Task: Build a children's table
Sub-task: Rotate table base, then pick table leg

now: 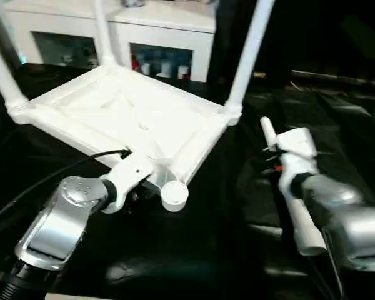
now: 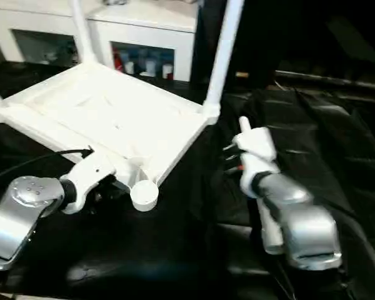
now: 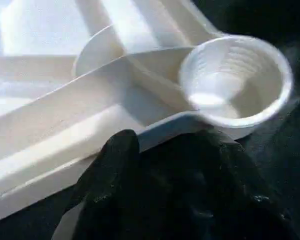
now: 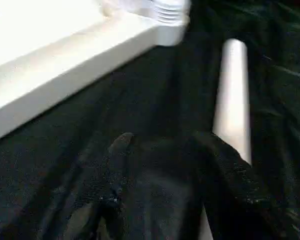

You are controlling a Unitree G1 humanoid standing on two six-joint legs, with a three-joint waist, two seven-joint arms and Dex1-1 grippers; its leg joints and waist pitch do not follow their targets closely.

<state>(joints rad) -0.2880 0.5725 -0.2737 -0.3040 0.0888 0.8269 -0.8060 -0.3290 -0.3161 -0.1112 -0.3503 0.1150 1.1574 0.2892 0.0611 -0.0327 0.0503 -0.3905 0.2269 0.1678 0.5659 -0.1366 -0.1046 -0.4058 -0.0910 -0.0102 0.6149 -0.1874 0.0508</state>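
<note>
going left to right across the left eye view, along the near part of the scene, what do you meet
left arm → empty corner socket of the upturned tabletop → loose white leg lying on the black cover → right arm

looks like a staged test room here: black sheeting (image 1: 225,250) draped over the work surface, and a white cabinet (image 1: 169,28) with glass doors standing behind.
</note>
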